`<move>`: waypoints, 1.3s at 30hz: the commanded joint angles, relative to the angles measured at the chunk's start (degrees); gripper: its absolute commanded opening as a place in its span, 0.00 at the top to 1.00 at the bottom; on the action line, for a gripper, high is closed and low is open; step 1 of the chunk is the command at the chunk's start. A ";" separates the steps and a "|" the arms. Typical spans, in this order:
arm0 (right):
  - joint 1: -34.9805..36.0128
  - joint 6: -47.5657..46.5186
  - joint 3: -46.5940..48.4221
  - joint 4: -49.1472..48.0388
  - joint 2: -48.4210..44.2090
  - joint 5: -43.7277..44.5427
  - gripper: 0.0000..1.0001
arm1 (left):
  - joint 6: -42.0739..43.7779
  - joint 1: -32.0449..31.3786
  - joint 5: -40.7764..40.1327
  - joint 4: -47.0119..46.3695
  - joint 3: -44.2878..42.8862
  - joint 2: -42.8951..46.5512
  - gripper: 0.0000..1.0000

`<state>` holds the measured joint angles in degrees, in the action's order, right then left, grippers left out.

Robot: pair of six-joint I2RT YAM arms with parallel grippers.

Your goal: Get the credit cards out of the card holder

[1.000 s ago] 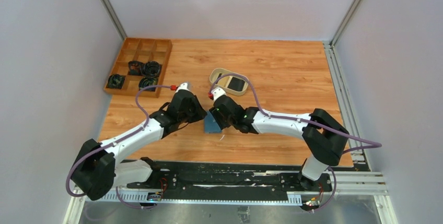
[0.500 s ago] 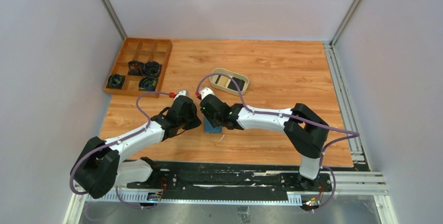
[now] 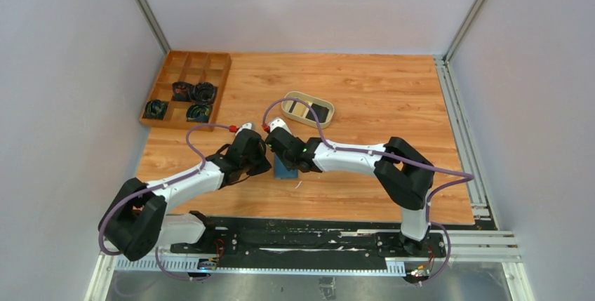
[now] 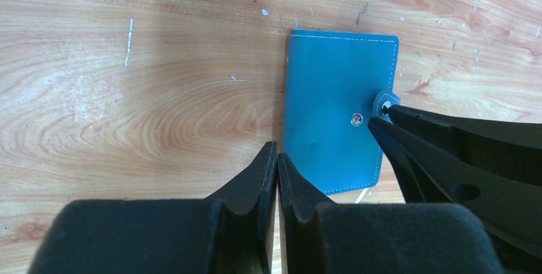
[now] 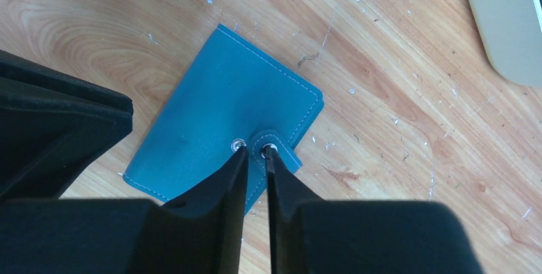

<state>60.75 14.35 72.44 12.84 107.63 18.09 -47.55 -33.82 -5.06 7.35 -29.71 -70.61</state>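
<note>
I'm pinching the snap tab [image 5: 276, 152] on the folded card holder [image 5: 217, 121] with the right gripper [image 5: 255, 154]. The left gripper [image 4: 277, 159] is sitting closed and empty. 2 credit cards [image 3: 319, 111] are lying in the dish [image 3: 285, 104].

The right arm [image 3: 358, 154] has folded in toward the card holder [image 4: 339, 108]. Its elbow [image 3: 401, 175], a second ago stretched well out to the right of the card holder, now sits nearer. The right claw [image 5: 255, 151] has shifted left over the card holder and narrowed to a thin slot, its tips now at the snap tab [image 5: 281, 156]. The left claw [image 4: 276, 151] has come in just beside the card holder's left edge and pinched almost together. The right arm's purple cable [image 3: 277, 102] has swung left, closer to the card holder.
</note>
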 commanded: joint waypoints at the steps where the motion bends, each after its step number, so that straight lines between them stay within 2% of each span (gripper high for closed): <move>1: 0.60 0.94 1.12 2.19 1.06 1.95 0.83 | -0.17 0.32 0.23 -1.20 0.37 -0.78 0.89; 7: 0.59 0.79 1.64 2.14 2.08 2.15 0.92 | -0.17 0.32 0.69 -2.03 0.37 -2.07 0.89; 10: 0.60 0.78 1.85 2.19 2.47 1.98 1.00 | -0.22 0.31 0.75 -2.36 0.36 -2.62 0.90; 22: 0.55 0.11 0.10 -0.69 -0.42 1.09 1.00 | -0.26 0.29 1.08 -3.79 0.77 -4.90 0.91; 25: 0.68 -0.43 -1.63 -1.86 -2.78 1.29 0.76 | -0.09 0.33 1.03 -3.78 0.71 -5.01 0.90; 27: 0.76 -0.70 -3.04 -2.43 -4.47 2.05 0.69 | -0.02 0.28 1.01 -3.80 0.77 -5.15 0.91; 32: 0.77 -1.13 -2.80 -0.13 -5.22 4.04 0.62 | -0.12 0.32 1.17 -4.16 0.84 -5.50 0.91; 39: 0.93 -0.58 3.97 5.75 0.44 3.15 0.60 | -0.26 0.34 1.31 -4.33 0.86 -5.56 0.91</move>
<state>60.75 13.87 72.42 14.15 104.79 20.45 -47.57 -33.58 -3.97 3.99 -29.54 -75.99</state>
